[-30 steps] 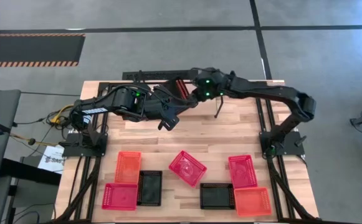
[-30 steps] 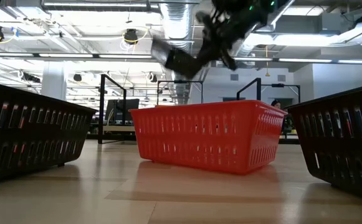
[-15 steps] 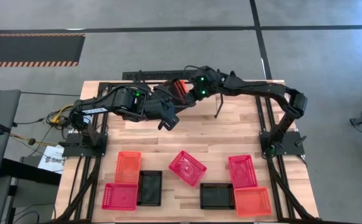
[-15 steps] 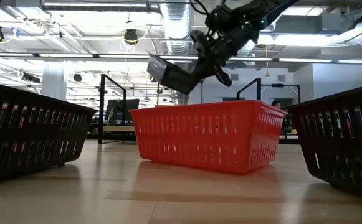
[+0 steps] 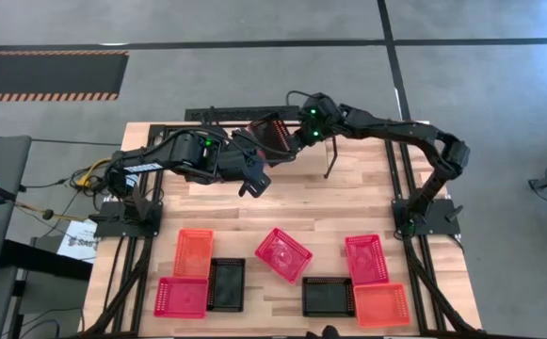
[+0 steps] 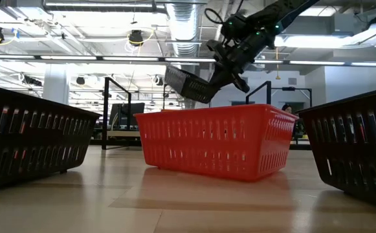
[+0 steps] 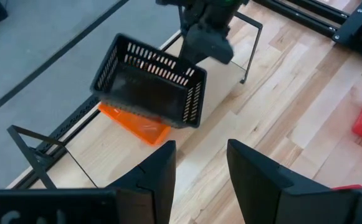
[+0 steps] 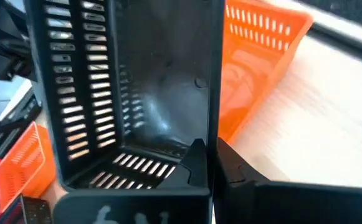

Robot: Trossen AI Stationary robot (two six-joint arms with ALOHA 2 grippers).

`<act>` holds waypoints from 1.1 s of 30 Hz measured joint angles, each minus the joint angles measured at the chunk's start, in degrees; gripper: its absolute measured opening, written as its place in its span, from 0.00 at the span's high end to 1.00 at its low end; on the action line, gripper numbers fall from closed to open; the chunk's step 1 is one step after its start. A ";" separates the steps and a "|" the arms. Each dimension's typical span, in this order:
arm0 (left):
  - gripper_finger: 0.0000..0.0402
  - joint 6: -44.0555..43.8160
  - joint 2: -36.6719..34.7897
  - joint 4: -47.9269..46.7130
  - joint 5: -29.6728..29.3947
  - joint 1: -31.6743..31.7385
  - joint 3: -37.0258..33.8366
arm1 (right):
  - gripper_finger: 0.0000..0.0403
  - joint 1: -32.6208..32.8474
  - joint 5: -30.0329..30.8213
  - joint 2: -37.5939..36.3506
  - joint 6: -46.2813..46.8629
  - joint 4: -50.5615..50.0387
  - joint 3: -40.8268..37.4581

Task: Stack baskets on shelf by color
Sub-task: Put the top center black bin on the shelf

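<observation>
The right pincer holds a black basket near the top middle, over the shelf's orange basket. Seven baskets wait below. The left pincer is part open, empty.

Both arms are matt black, built of long slim links joined by thick rounded joints. Small green lights glow on the wrists. The left hand has two flat, angular black fingers. The right hand has similar black fingers. Yellow and black cables trail at the left arm's base.
</observation>
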 joint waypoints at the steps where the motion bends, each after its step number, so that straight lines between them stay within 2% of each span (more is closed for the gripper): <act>1: 0.67 -0.15 0.00 0.00 0.00 0.02 0.00 | 0.99 -0.51 -0.02 -1.17 0.03 0.16 -1.53; 8: 0.67 -0.55 0.00 0.00 -0.04 0.27 0.00 | 0.99 -4.18 -1.36 -11.82 5.24 9.20 -15.50; 12: 0.67 -0.55 0.00 0.00 -0.02 0.92 -0.02 | 0.99 -4.69 -1.26 -14.17 7.75 11.07 -19.77; 24: 0.67 -1.15 0.00 0.01 0.62 1.31 -0.01 | 0.99 -1.98 3.80 -9.25 11.04 15.65 -20.42; 33: 0.67 -1.12 0.00 0.00 0.63 1.31 0.00 | 0.99 -1.94 4.09 -11.17 11.98 18.32 -20.29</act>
